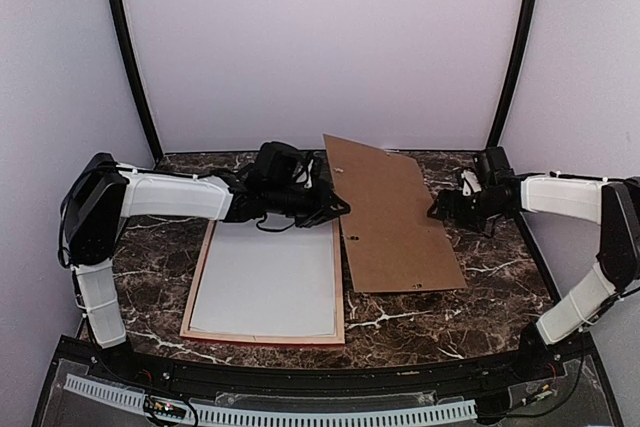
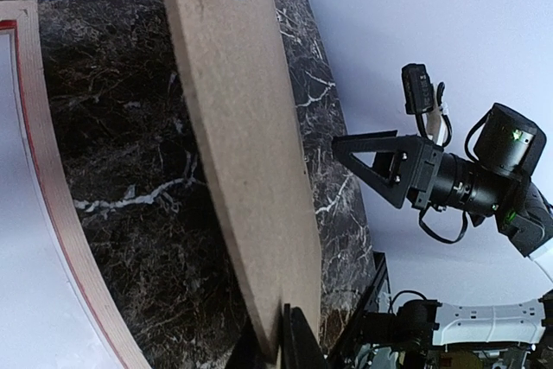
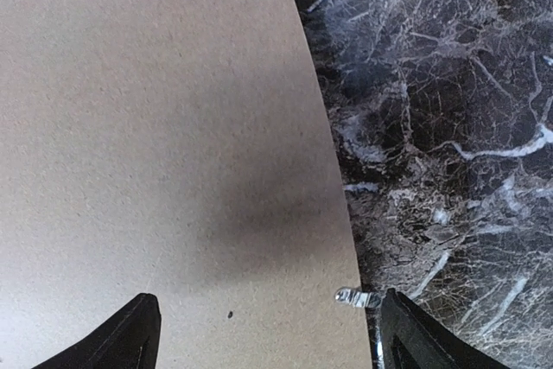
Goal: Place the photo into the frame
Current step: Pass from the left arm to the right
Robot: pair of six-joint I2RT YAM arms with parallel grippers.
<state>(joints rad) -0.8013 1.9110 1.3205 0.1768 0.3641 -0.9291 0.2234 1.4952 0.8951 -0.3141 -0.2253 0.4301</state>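
Frame (image 1: 197, 287) lies flat in the lower-left centre of the top view, pale wood side up, its long axis running from the near edge toward the back wall, with a white sheet (image 1: 265, 287) filling its opening. No dark print shows in any view, so I cannot tell where the photo is; it may be hidden under the board (image 1: 395, 217) or elsewhere. That brown board sits just right of the frame, its long axis almost parallel but leaning toward the upper left. The left claw (image 1: 330, 209) is clenched on the board's upper left edge; in the left wrist view the edge runs down into the fingers (image 2: 289, 343) and stands raised off the table (image 1: 480, 297), beside the frame (image 2: 54, 183). The right claw (image 1: 437, 209) is at the opposite long edge, released, its two fingertips spread across that edge in its own view (image 3: 268, 334). The frame lies left of both claws and the left arm is much the nearer, so my guess is that the board is being brought over to the frame as its back
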